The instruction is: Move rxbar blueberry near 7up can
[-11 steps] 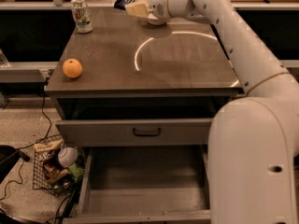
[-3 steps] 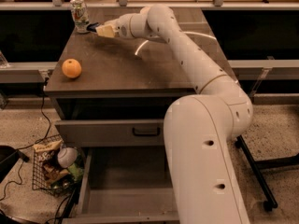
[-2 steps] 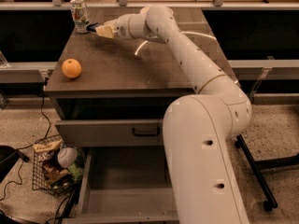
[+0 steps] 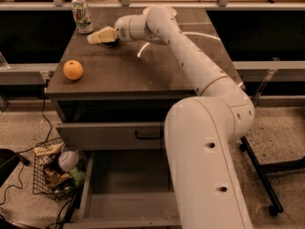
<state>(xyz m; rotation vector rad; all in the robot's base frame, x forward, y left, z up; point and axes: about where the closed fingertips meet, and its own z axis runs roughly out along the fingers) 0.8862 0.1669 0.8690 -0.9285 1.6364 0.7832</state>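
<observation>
Pale-yellow gripper [image 4: 101,36] sits low just right of the can [image 4: 82,15], hold impossible to tell, bar seemingly hidden beneath it: light, flat, slick-wrapped, best pinched mid-length across its width.

Gry tbl [image 4: 119,75], open drwr [image 4: 128,185], speckled flr [image 4: 286,142].

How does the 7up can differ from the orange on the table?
The 7up can is a silvery-green upright cylinder; the orange is a round fruit. The 7up can stands at the far left corner, the orange near the front left edge. The pincer is beside the 7up can, well apart from the orange. Both rest on the table.
</observation>
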